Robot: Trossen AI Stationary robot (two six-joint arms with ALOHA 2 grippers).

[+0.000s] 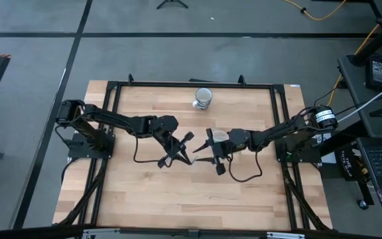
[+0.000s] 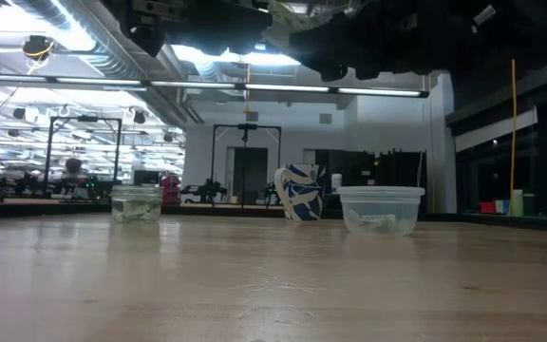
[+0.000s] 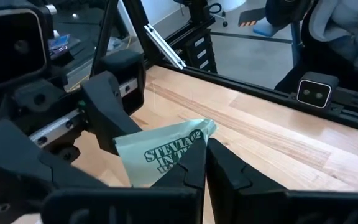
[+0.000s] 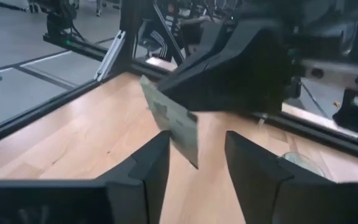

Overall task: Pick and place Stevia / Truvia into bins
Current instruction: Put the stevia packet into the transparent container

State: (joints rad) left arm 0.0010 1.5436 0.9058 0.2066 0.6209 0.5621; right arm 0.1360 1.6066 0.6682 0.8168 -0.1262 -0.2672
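Left gripper [image 3: 197, 171] pinches one green packet [image 3: 160, 152]; right gripper [image 4: 194, 155] gapes around it. Two clear cups [image 2: 137, 204] [image 2: 380, 210] stand apart.

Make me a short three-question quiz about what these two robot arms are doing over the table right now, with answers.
1. True or false: the left gripper is shut on a green Stevia packet.
2. How do the right gripper's fingers stand around that packet? A) open, on either side of it B) clamped on it C) far from it
3. How many clear cups stand on the table in the low view, and what stands between them?

Key
1. True.
2. A.
3. Two: a small clear cup and a wider clear cup, with a blue-and-white patterned cup between them.
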